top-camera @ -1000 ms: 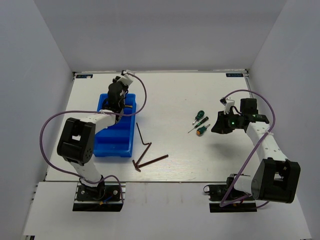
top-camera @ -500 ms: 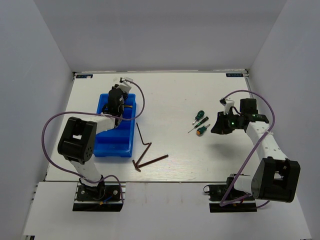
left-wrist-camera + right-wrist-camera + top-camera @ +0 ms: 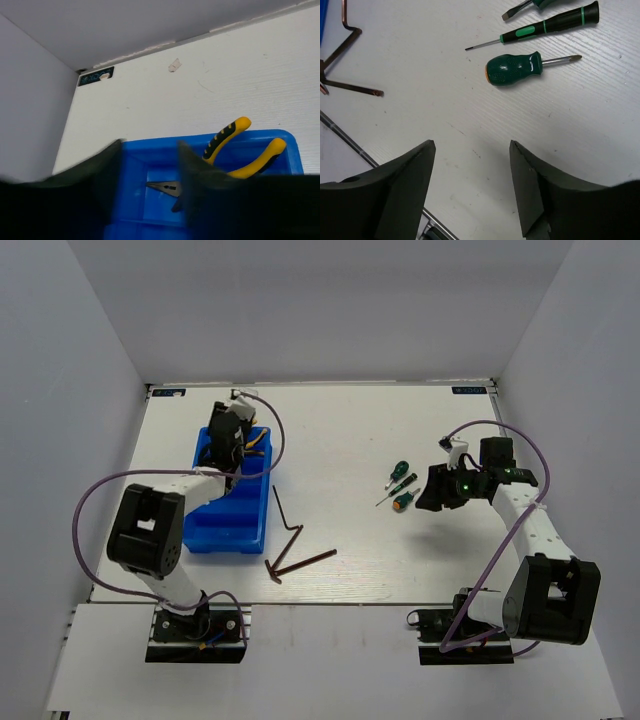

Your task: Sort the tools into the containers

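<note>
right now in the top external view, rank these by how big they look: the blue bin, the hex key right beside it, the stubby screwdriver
1. blue bin, by far the largest
2. hex key, long but very thin
3. stubby screwdriver, the shortest

All three sit on the table, so nearness to the camera barely affects this.

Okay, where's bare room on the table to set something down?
Bare table between the blue bin and the screwdrivers, and along the far edge. Crowded around the hex keys by the bin's near corner.
</note>
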Tool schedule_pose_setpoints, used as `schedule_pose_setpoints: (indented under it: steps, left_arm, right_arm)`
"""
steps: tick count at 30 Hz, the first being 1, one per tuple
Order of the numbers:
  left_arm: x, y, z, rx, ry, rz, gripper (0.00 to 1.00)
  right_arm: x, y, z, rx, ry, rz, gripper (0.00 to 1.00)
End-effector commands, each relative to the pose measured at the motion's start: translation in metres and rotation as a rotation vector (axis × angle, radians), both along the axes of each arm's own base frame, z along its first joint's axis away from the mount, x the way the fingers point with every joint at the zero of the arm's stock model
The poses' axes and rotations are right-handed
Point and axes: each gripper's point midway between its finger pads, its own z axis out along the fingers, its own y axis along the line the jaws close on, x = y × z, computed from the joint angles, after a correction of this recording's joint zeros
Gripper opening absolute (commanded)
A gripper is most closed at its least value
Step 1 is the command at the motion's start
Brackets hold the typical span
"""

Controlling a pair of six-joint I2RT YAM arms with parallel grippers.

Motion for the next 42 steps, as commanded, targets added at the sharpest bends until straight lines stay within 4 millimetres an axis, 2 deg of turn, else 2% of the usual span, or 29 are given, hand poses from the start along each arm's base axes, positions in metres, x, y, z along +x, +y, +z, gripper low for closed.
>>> schedule_pose_setpoints:
  steps: [1, 2, 3, 4, 5, 7, 8, 12, 13, 14, 17, 19, 20, 21, 22, 23, 25, 26, 27, 28, 30, 32, 33, 36, 38, 39, 40, 41, 42]
  left_arm:
    - [-0.007, -0.012, 0.070, -0.101, -0.090, -0.028, 0.45]
    - [-0.012, -0.031, 0.078, -0.190, -0.035, -0.106, 0.12]
    - [-0.013, -0.032, 0.077, -0.232, 0.004, -0.094, 0.00]
    - [-0.013, -0.050, 0.100, -0.294, 0.008, -0.171, 0.00]
    - [-0.017, -0.059, 0.099, -0.369, 0.055, -0.189, 0.00]
    - [-0.036, -0.096, 0.085, -0.453, 0.226, -0.335, 0.00]
    - [-0.046, -0.109, 0.079, -0.508, 0.281, -0.358, 0.00]
    - [-0.089, -0.140, 0.029, -0.620, 0.568, -0.397, 0.08]
    - [-0.102, -0.142, 0.020, -0.633, 0.634, -0.385, 0.17]
    - [-0.112, -0.149, -0.001, -0.666, 0.722, -0.340, 0.20]
    - [-0.145, -0.153, -0.035, -0.654, 0.906, -0.219, 0.35]
    - [-0.156, -0.159, -0.043, -0.648, 0.941, -0.206, 0.44]
    - [-0.160, -0.159, -0.042, -0.647, 0.935, -0.198, 0.48]
    - [-0.163, -0.163, -0.034, -0.670, 0.916, -0.204, 0.49]
    - [-0.168, -0.166, -0.034, -0.677, 0.919, -0.207, 0.54]
    - [-0.170, -0.169, -0.029, -0.698, 0.923, -0.220, 0.64]
    - [-0.177, -0.184, -0.026, -0.734, 0.935, -0.273, 0.66]
    - [-0.186, -0.193, -0.027, -0.733, 0.963, -0.326, 0.66]
    - [-0.192, -0.197, -0.029, -0.735, 0.986, -0.344, 0.66]
    - [-0.192, -0.202, -0.027, -0.705, 0.976, -0.400, 0.66]
    - [-0.202, -0.212, -0.019, -0.683, 0.969, -0.538, 0.58]
    - [-0.213, -0.227, -0.008, -0.628, 0.919, -0.735, 0.38]
    - [-0.216, -0.226, 0.007, -0.608, 0.874, -0.789, 0.07]
    - [-0.222, -0.227, 0.019, -0.530, 0.797, -0.881, 0.00]
    - [-0.220, -0.223, 0.028, -0.524, 0.735, -0.876, 0.17]
    - [-0.217, -0.221, 0.029, -0.519, 0.715, -0.864, 0.44]
    - [-0.211, -0.219, 0.029, -0.509, 0.693, -0.840, 0.51]
    - [-0.210, -0.215, 0.028, -0.502, 0.683, -0.821, 0.58]
    - [-0.204, -0.214, 0.030, -0.495, 0.655, -0.803, 0.68]
  right_arm:
    - [0.003, 0.003, 0.013, 0.018, -0.038, 0.025, 0.69]
    - [0.004, 0.003, 0.015, 0.016, -0.043, 0.024, 0.80]
    - [0.004, 0.002, 0.015, 0.015, -0.045, 0.023, 0.82]
    - [0.004, 0.003, 0.016, 0.015, -0.048, 0.022, 0.82]
    - [0.004, 0.002, 0.017, 0.017, -0.049, 0.020, 0.68]
    - [0.004, 0.003, 0.017, 0.021, -0.053, 0.022, 0.14]
    - [0.004, 0.004, 0.018, 0.023, -0.051, 0.021, 0.00]
    - [0.004, 0.003, 0.020, 0.019, -0.054, 0.015, 0.04]
    - [0.005, 0.002, 0.019, 0.014, -0.054, 0.009, 0.20]
    - [0.006, 0.001, 0.019, 0.009, -0.054, 0.004, 0.62]
    - [0.007, 0.000, 0.019, 0.004, -0.049, -0.009, 0.90]
    - [0.006, 0.000, 0.019, 0.006, -0.044, -0.008, 0.88]
    - [0.006, 0.001, 0.020, 0.015, -0.044, -0.005, 0.78]
    - [0.006, 0.002, 0.021, 0.017, -0.046, -0.006, 0.28]
    - [0.006, 0.002, 0.020, 0.018, -0.043, -0.008, 0.06]
    - [0.007, 0.002, 0.020, 0.018, -0.044, -0.010, 0.00]
    - [0.007, 0.002, 0.018, 0.018, -0.033, -0.010, 0.00]
    - [0.006, 0.004, 0.020, 0.026, -0.029, 0.000, 0.28]
    - [0.005, 0.005, 0.019, 0.033, -0.023, 0.007, 0.28]
    - [0.003, 0.010, 0.023, 0.059, -0.026, 0.031, 0.66]
    - [-0.010, 0.017, 0.028, 0.074, -0.080, 0.163, 0.81]
    - [-0.027, 0.040, 0.043, 0.175, -0.203, 0.370, 0.78]
    - [-0.034, 0.048, 0.044, 0.206, -0.224, 0.422, 0.75]
    - [-0.050, 0.060, 0.024, 0.130, -0.298, 0.607, 0.59]
    - [-0.031, 0.055, -0.002, -0.035, -0.318, 0.600, 0.11]
    - [-0.014, 0.052, -0.012, -0.086, -0.325, 0.577, 0.02]
    - [0.008, 0.033, -0.024, -0.244, -0.302, 0.485, 0.02]
    - [0.028, 0.037, -0.005, -0.270, -0.337, 0.456, 0.26]
    - [0.028, 0.035, -0.022, -0.285, -0.240, 0.464, 0.48]
